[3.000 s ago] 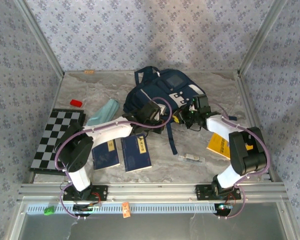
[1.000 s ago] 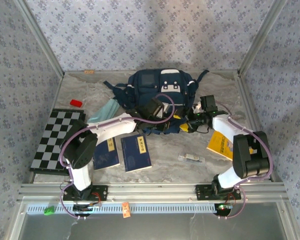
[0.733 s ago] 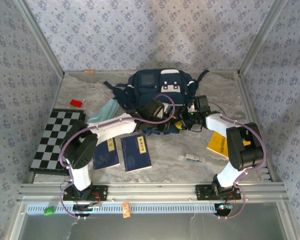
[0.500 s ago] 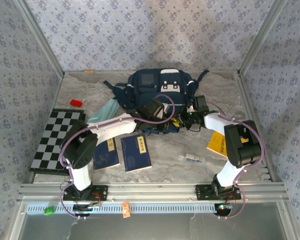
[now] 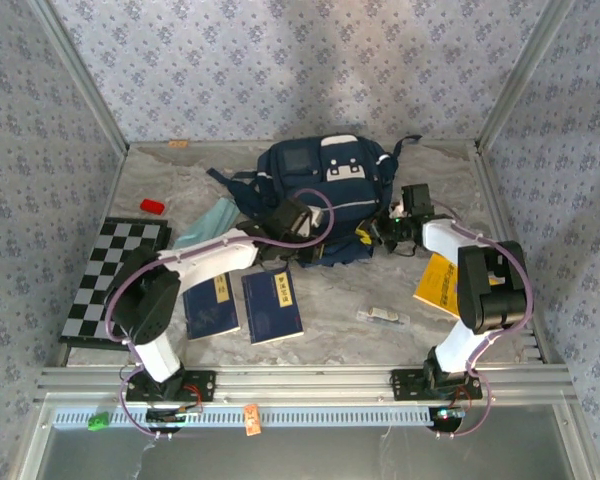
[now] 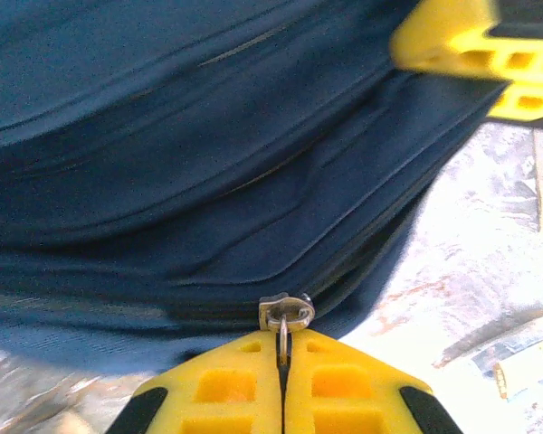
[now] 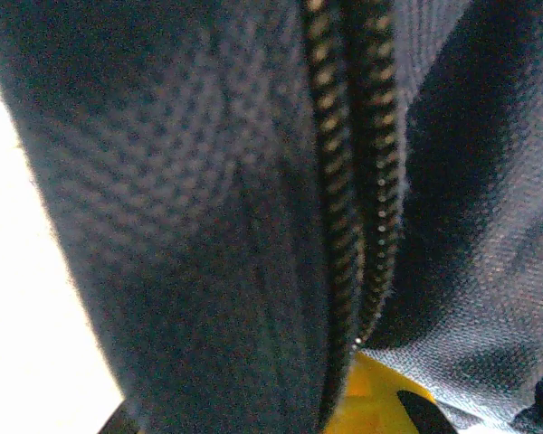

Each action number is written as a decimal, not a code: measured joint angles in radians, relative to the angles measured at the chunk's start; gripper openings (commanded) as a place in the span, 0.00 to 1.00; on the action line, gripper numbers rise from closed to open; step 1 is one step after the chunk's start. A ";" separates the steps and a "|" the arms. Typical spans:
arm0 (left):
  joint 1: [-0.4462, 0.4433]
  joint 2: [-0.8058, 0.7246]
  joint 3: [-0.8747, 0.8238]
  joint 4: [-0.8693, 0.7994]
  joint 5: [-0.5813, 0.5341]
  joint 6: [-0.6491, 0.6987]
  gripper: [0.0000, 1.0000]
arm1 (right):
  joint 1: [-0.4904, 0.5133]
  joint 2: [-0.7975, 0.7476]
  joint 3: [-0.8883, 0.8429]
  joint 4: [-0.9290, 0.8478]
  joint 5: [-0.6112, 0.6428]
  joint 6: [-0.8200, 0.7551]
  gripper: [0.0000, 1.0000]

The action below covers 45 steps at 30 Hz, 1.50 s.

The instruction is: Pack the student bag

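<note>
The left tool is closed, its two yellow fingers pressed flat together on the ring of a metal zipper pull at the near edge of the student bag. The right tool sits against the bag's near right corner. Its own camera shows one yellow finger under navy fabric and a line of zipper teeth – whether it grips the cloth I cannot tell. Seen from above, the bag lies at the far middle of the bench, white patches up and dark straps spread to both sides. Nearer the arms lie two navy books side by side and a yellow book by the right arm – a checkerboard lies at the left edge
</note>
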 measured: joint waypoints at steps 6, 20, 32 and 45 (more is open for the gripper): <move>0.084 -0.028 -0.029 0.001 0.005 0.025 0.00 | -0.062 0.003 0.125 -0.160 -0.008 -0.111 0.01; 0.072 0.062 0.079 -0.008 0.022 -0.003 0.00 | -0.032 -0.099 0.146 -0.312 0.082 -0.169 0.71; 0.049 0.064 0.087 -0.010 0.022 -0.010 0.00 | 0.227 -0.185 0.027 -0.248 0.200 0.146 0.82; 0.045 0.077 0.092 -0.020 0.017 0.018 0.00 | 0.265 -0.061 0.035 -0.127 0.304 0.308 0.27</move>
